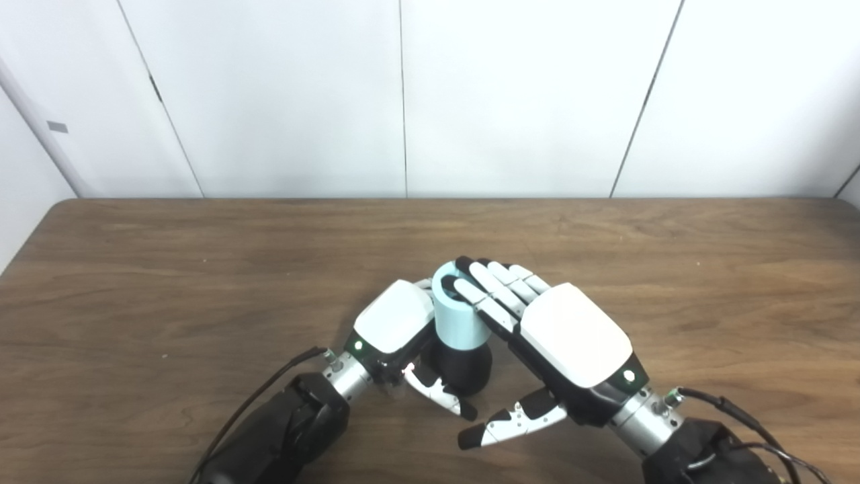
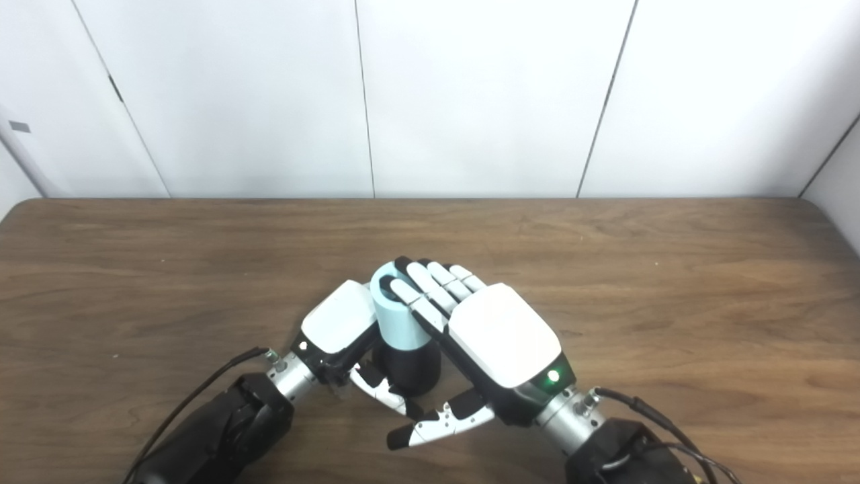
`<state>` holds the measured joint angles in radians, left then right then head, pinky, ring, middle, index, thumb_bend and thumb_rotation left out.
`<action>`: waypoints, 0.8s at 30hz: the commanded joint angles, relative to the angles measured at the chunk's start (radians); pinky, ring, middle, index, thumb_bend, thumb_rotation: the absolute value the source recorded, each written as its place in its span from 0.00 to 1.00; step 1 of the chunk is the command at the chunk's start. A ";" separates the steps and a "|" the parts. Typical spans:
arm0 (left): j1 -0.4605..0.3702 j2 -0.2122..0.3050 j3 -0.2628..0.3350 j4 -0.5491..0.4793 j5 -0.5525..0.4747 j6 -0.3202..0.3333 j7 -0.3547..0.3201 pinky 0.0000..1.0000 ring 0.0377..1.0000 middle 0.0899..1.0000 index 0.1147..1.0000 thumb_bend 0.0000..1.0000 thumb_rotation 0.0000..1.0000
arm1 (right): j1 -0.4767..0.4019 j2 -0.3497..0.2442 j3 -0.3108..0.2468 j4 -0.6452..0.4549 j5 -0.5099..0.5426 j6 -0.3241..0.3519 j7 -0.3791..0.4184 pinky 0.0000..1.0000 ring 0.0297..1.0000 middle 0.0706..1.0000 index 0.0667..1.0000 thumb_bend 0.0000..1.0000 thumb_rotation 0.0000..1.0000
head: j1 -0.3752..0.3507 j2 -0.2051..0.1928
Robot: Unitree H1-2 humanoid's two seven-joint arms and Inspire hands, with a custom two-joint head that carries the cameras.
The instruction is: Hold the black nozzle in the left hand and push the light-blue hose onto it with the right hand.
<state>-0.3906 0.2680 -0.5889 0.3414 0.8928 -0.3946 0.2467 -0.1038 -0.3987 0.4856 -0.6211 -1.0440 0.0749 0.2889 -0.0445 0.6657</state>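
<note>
Near the front edge of the bench (image 1: 201, 269), at its middle, the nozzle (image 1: 462, 366) stands upright in the left hand (image 1: 396, 326), fingers closed round it to brace it. The hose (image 1: 457, 316) sits on top, the right hand (image 1: 571, 343) pressing it with fingers laid flat and thumb spread. The right eye view shows more of the nozzle's base; both show the joint.
</note>
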 commanded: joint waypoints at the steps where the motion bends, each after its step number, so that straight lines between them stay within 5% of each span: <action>1: 0.270 -0.069 -0.123 0.160 -0.003 -0.021 -0.038 0.77 0.51 0.43 0.43 0.52 0.00 | 0.079 -0.074 0.136 0.176 0.050 0.009 0.387 0.92 0.97 0.97 0.97 0.94 0.86 | -0.001 0.001; 24: 0.277 -0.064 -0.120 0.145 -0.014 -0.030 -0.040 0.76 0.49 0.42 0.44 0.52 0.00 | 0.051 -0.083 0.169 0.179 0.066 0.060 0.457 0.92 0.97 0.95 0.95 0.93 0.90 | -0.003 0.007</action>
<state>-0.3886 0.2692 -0.5820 0.3407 0.8885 -0.3872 0.2442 -0.1135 -0.4054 0.5099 -0.6156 -1.0434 0.1254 0.3161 -0.0476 0.6719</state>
